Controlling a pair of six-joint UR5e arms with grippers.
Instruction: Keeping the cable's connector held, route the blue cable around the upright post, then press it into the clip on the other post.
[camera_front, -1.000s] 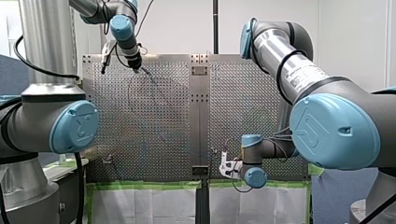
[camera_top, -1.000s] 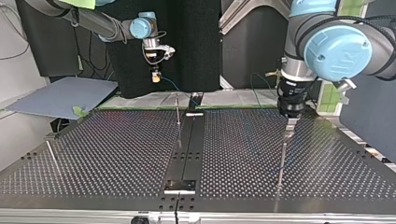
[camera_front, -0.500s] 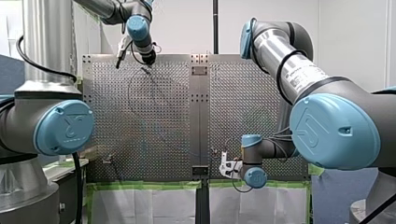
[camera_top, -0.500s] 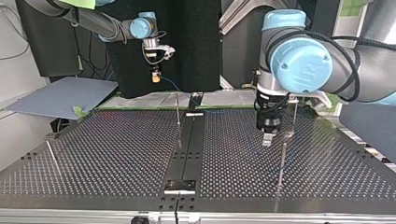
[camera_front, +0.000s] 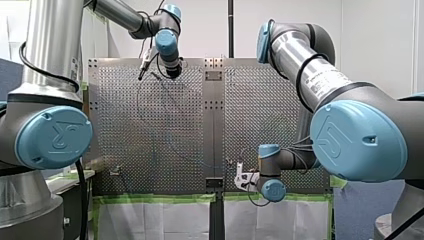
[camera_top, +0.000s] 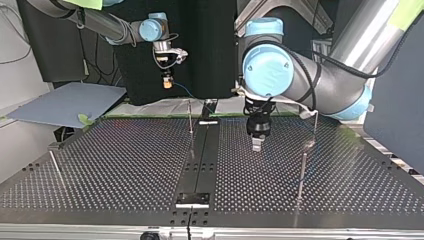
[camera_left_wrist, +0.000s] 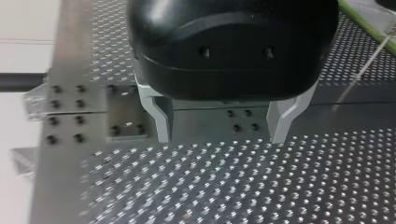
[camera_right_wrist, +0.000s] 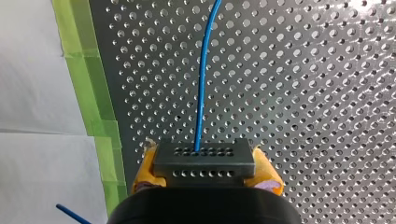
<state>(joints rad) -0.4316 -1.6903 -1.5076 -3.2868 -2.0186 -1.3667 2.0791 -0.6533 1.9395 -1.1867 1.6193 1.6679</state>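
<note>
In the right wrist view my right gripper (camera_right_wrist: 204, 170) is shut on the black connector (camera_right_wrist: 204, 161), held between yellow pads (camera_right_wrist: 266, 175). The blue cable (camera_right_wrist: 201, 79) runs from it straight ahead across the upright perforated board. In the top view that gripper (camera_top: 166, 84) hangs beyond the board's far edge, and the cable (camera_top: 186, 91) drops toward a thin upright post (camera_top: 190, 117). My left gripper (camera_top: 256, 145) hovers over the plate right of the middle rail, open and empty (camera_left_wrist: 220, 140). Two more posts (camera_top: 301, 172) stand at the right; I cannot make out the clip.
A black rail (camera_top: 200, 160) runs down the perforated board's middle. Another slanted post (camera_top: 55, 167) stands at the top view's left, near a grey board (camera_top: 65, 102) off the perforated one. Green tape (camera_right_wrist: 88, 70) marks the perforated board's edge beside my right gripper.
My left arm has swung from the posts at the top view's right toward the middle rail, staying open. My right gripper and the connector have not moved.
</note>
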